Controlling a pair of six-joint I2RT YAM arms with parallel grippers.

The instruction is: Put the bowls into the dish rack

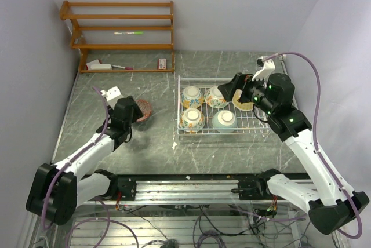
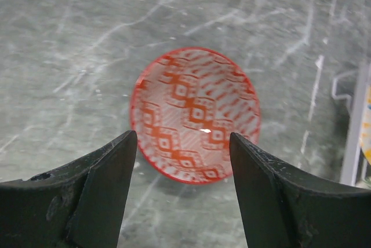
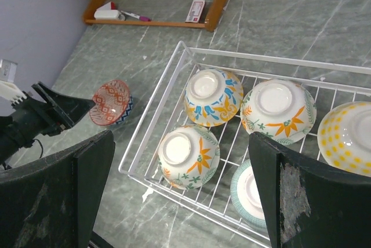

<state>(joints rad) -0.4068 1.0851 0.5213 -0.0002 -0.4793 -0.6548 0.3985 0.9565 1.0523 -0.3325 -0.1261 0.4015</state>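
The bowls are mostly in the dish rack, a white wire basket on the grey marbled desk. Five of them sit upside down inside it. A blue-and-orange floral bowl and an orange floral bowl are in the far row, with a yellow-dotted bowl at their right. An orange-flowered bowl and a pale teal bowl are in the near row. The sixth, a red patterned bowl, lies on the desk well to the left of the rack, upright so that its patterned inside faces up. The left claw is released, its two dark fingers spread to either side of the red bowl as the wrist view shows it and gripping nothing. Whether a fingertip touches the rim cannot be told. The right claw hangs above the rack's far right part with its jaws spread wide, empty, and partly covers the yellow-dotted bowl in the top view. A brown wooden shelf stands against the far wall.
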